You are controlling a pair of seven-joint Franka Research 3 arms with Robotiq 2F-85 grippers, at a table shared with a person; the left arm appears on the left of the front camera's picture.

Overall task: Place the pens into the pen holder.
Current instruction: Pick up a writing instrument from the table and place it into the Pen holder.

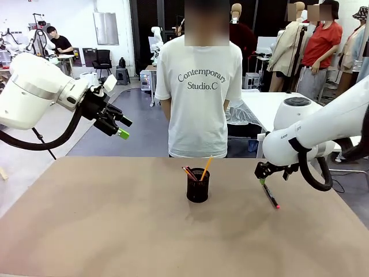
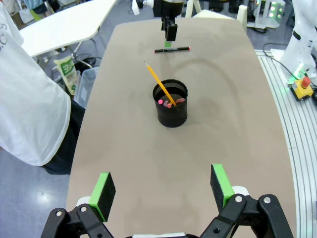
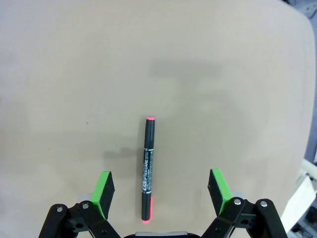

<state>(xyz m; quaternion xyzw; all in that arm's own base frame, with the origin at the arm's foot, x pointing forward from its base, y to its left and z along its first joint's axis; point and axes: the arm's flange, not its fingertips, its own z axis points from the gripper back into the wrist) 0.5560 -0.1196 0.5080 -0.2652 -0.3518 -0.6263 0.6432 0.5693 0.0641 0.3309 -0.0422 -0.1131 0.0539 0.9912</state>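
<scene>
- Hovering low over the table towards its right edge, the right gripper points down with its jaws spread wide and nothing between them; the black marker lies flat on the bare top just beyond the green pads, roughly centred in the gap.
- That marker runs parallel to the fingers rather than across them, so the wrist would probably not need to turn before a closing pinch could catch the barrel.
- Near the middle of the table stands the pen holder, upright, well apart from the marker.
- Already inside the cup are the yellow-orange pencil, leaning out over the rim towards the far edge, and the reddish-brown pencil beside it; judging by this, the marker is the last piece left to place.
- The left gripper is raised high above the table's left side, jaws fully apart and empty, apparently parked clear so the other arm has room.
- A person stands at the far edge, hands out of sight behind the body.
</scene>
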